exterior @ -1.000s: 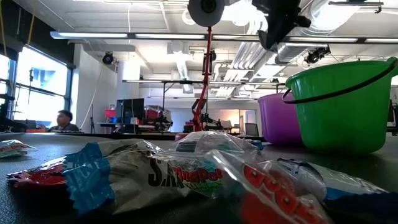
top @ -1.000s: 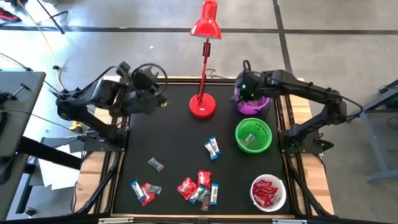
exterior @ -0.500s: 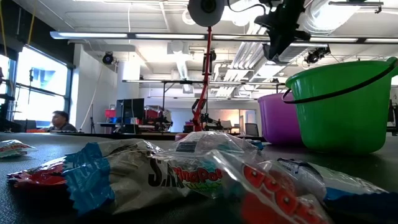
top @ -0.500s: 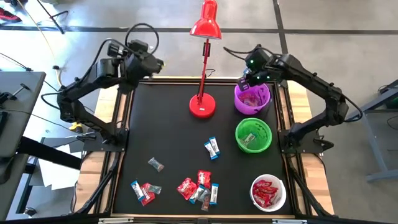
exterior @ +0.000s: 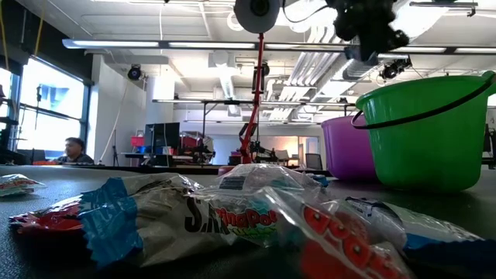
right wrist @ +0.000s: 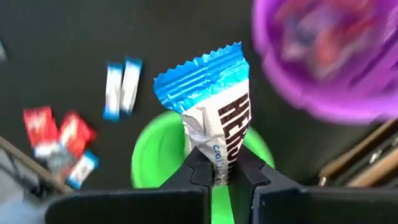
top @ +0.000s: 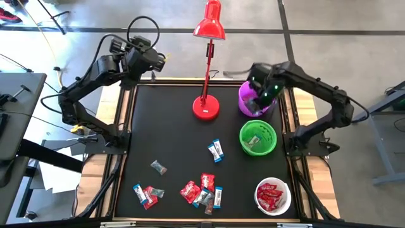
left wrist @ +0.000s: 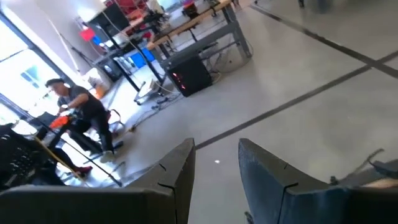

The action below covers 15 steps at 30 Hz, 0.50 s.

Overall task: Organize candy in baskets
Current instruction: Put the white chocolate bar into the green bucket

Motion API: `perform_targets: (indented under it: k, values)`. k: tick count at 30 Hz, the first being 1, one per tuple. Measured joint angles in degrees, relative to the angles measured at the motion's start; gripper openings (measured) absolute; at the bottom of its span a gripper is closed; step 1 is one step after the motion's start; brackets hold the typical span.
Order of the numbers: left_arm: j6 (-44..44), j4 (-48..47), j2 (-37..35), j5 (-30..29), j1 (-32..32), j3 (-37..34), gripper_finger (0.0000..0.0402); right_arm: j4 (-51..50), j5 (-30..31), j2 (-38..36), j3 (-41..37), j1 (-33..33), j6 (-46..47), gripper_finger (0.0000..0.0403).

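My right gripper (right wrist: 214, 169) is shut on a blue-and-white candy (right wrist: 211, 106) and hangs over the purple basket (top: 252, 109), near its rim facing the green basket (top: 257, 137). The white basket (top: 273, 196) at the near right holds red candy. Loose candy lies on the black mat: two blue-and-white pieces (top: 216, 150), one dark piece (top: 158, 167), and a cluster (top: 202, 192) near the front edge. My left gripper (left wrist: 214, 149) is open with nothing in it, up at the table's far left corner (top: 158, 60), facing out into the room. My right gripper pinches one end of the candy's wrapper (right wrist: 216, 160) between its two fingers. The fingers come from above, pointing steeply down. The candy sticks out lengthwise beyond the fingertips, its blue crimped end (right wrist: 199, 71) farthest from them, lifted clear of both baskets.
A red desk lamp stands with its round base (top: 206, 107) at the far middle, just left of the purple basket, its stem and shade (top: 210, 25) leaning back. More candy lies at the near left (top: 145, 195). Open mat lies across the left and middle. A person (left wrist: 78, 102) sits in the room beyond.
My left gripper has swung from over the mat's far left part out to the far left corner and turned to face the room. My right gripper, still shut on the candy, has tipped more steeply downward and shifted from the purple basket's far side toward its near side.
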Motion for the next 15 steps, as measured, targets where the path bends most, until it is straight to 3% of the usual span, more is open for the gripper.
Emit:
perform_targets:
  k: [8,12,15]
  values:
    - [-0.1,-1.6,0.0,5.1,0.5,0.0,0.0108,-2.0,0.3,0.0,0.0,17.5,14.2,0.0012]
    - [-0.1,-2.1,0.0,6.3,0.3,0.0,0.0108,-2.4,7.1,0.0,0.0,24.8,19.0,0.0014]
    - [-0.1,-2.1,0.0,6.3,0.3,0.0,0.0108,-2.5,8.3,0.0,0.0,28.2,20.2,0.0031]
